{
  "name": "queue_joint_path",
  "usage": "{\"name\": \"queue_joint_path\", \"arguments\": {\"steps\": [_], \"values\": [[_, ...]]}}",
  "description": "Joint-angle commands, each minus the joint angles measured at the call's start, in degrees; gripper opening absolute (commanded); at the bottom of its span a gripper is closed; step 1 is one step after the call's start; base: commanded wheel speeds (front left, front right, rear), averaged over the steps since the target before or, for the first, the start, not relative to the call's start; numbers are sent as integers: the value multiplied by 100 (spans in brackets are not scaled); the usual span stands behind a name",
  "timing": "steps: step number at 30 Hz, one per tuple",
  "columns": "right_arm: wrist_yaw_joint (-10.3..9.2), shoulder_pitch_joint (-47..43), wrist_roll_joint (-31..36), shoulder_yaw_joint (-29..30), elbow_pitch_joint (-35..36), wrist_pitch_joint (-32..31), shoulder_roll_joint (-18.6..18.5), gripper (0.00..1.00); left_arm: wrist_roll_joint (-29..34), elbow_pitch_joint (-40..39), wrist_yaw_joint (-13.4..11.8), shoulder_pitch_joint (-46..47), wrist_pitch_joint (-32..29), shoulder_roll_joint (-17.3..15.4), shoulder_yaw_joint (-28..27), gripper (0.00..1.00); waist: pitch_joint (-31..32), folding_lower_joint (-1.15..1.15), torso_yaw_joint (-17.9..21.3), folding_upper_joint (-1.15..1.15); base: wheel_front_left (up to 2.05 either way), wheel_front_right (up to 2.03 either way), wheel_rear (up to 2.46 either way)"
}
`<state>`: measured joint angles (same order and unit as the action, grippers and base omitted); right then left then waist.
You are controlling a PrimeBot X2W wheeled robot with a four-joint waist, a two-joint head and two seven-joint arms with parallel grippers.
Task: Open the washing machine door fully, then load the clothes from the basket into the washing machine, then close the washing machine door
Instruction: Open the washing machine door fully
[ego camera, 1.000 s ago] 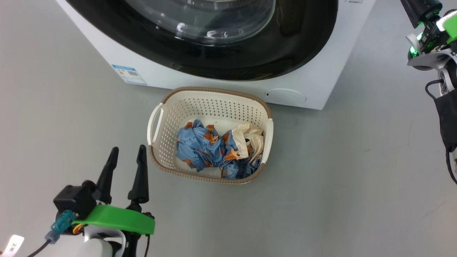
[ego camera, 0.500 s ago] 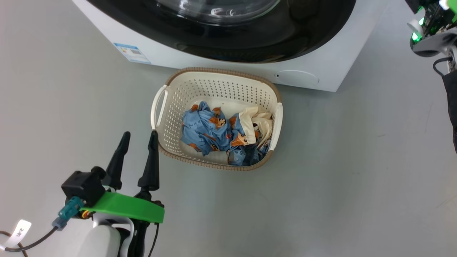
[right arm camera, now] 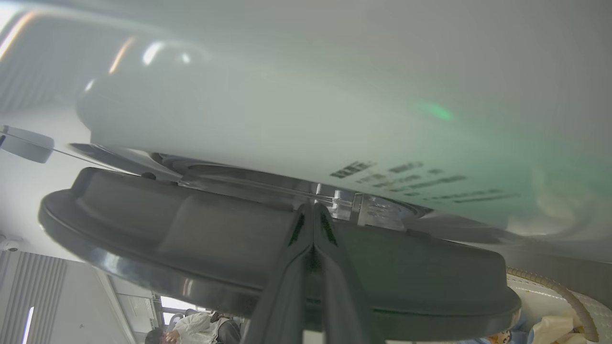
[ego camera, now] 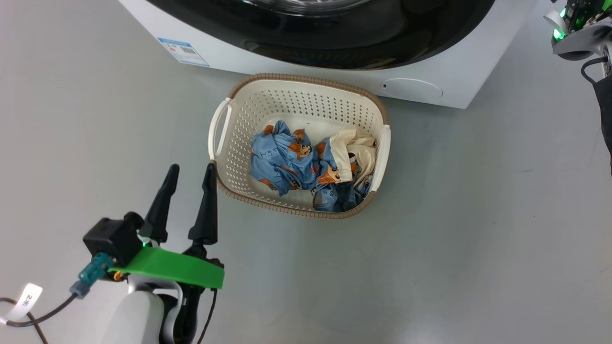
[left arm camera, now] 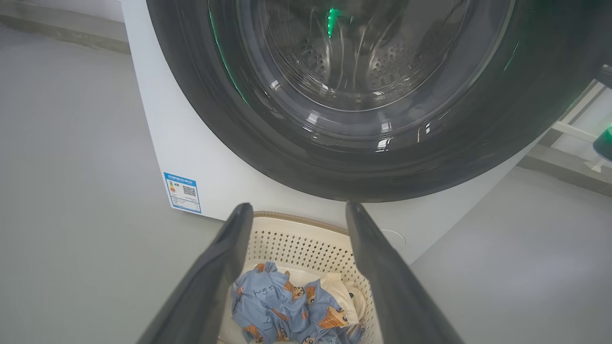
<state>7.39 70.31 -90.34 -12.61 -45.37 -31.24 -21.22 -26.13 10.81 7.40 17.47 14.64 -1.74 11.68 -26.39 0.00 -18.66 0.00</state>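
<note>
Washing machine door [left arm camera: 363,157], glossy black rim around bulging glass, just behind the basket [ego camera: 306,77] of clothes [ego camera: 287,160]: likely rigid, heavy, slick; best hooked at its rim edge. Right gripper [right arm camera: 313,210] pinched shut at that rim; left gripper [ego camera: 192,167] wide, empty, beside basket.

My fingers [ego camera: 206,210] are black. Cream basket [ego camera: 306,102], brown rim, blue clothes [ego camera: 287,160] with orange prints. White washer [left arm camera: 186,138], black door [ego camera: 406,38].

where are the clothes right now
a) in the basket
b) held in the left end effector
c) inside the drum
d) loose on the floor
A: the clothes lie bunched inside the basket, which stands in front of the washing machine.
</note>
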Motion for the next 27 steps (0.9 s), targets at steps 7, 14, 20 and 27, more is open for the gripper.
{"name": "queue_joint_path", "arguments": {"steps": [7, 14, 20, 27], "values": [[10, -70, 83, -210, 219, -191, 201, 0, -35, -113, 9, 72, 36, -114, -193, 100, 93, 0, 30, 0, 0, 0, 0], [10, -393, 112, -345, 436, -260, 300, 0, 13, -58, 9, 19, 36, -114, -245, 100, 294, 0, 114, 0, 0, 0, 0], [10, -709, 112, -481, 649, -375, 381, 0, 43, -48, 9, -83, 36, -114, -326, 100, 466, 0, 193, 0, 0, 0, 0], [10, -1017, 123, -606, 845, -434, 445, 0, 114, -45, 9, -168, 36, -114, -341, 100, 615, 0, 247, 0, 0, 0, 0]]}}
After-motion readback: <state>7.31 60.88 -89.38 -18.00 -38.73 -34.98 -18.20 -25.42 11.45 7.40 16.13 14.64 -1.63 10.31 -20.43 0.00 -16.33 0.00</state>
